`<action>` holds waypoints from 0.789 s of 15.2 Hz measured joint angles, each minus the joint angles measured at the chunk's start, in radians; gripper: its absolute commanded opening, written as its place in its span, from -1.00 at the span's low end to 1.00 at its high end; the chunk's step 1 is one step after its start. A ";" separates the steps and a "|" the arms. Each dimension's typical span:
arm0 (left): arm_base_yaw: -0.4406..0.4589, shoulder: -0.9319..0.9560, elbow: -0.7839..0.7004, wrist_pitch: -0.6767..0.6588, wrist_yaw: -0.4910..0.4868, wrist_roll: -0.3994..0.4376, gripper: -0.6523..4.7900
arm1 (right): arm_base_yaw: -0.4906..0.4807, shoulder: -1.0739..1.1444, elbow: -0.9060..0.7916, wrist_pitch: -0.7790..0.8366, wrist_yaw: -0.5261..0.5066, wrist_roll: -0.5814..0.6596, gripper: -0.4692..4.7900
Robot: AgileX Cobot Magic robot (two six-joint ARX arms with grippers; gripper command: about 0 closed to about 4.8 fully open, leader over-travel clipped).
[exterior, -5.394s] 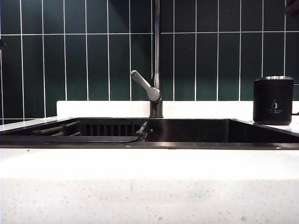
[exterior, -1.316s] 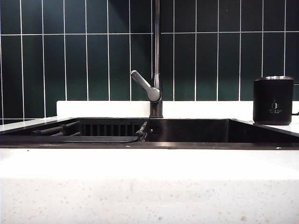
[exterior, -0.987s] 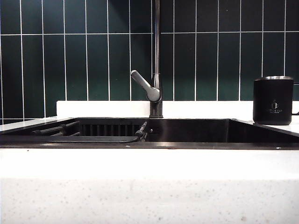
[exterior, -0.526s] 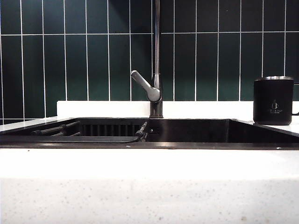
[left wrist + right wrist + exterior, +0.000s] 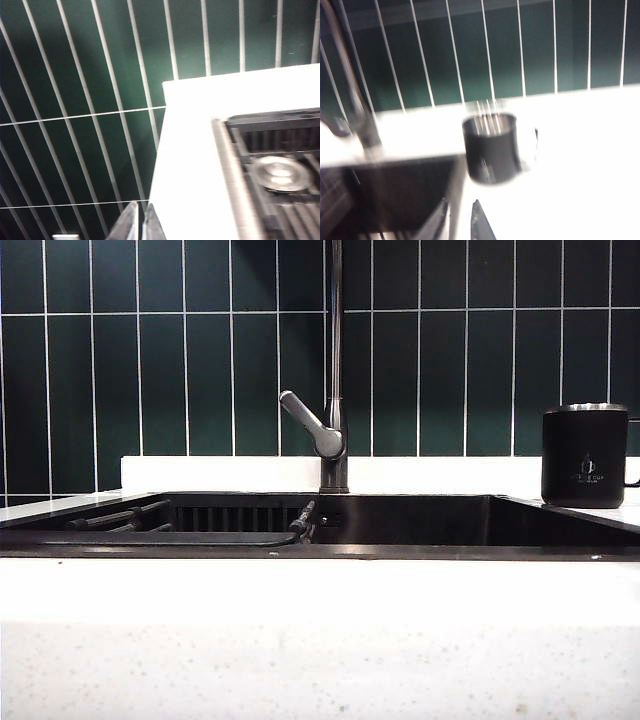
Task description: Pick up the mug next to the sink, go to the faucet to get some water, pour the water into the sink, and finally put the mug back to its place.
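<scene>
- Exterior view: mug (image 5: 584, 456) stands upright on the white desk (image 5: 320, 640), right of the sink (image 5: 400, 525).
- Rack (image 5: 190, 525) lies in the sink's left part; faucet (image 5: 335, 370) rises behind.
- Left hand (image 5: 140, 225): fingers together, empty.
- Right hand (image 5: 460, 222): fingers slightly apart, empty, near the mug.
- Green tiled wall (image 5: 180, 360) behind.

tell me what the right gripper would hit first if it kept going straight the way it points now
Most likely the tiled wall. In the right wrist view the right gripper, fingers slightly apart and empty, points at it over the mug. The picture is blurred, so depth is unclear.
</scene>
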 measured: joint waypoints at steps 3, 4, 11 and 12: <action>0.203 0.000 0.000 -0.001 0.241 -0.037 -0.68 | -0.013 0.000 -0.001 -0.139 -0.004 0.000 -0.55; 0.208 0.000 0.000 -0.001 0.245 -0.042 -0.68 | -0.051 0.000 -0.001 -0.189 -0.009 0.000 -0.55; 0.203 0.000 0.000 -0.031 0.241 -0.042 -0.68 | -0.261 0.000 -0.001 -0.301 -0.020 0.000 -0.55; 0.203 0.000 0.000 -0.031 0.241 -0.042 -0.68 | -0.260 0.000 -0.001 -0.301 -0.019 0.000 -0.55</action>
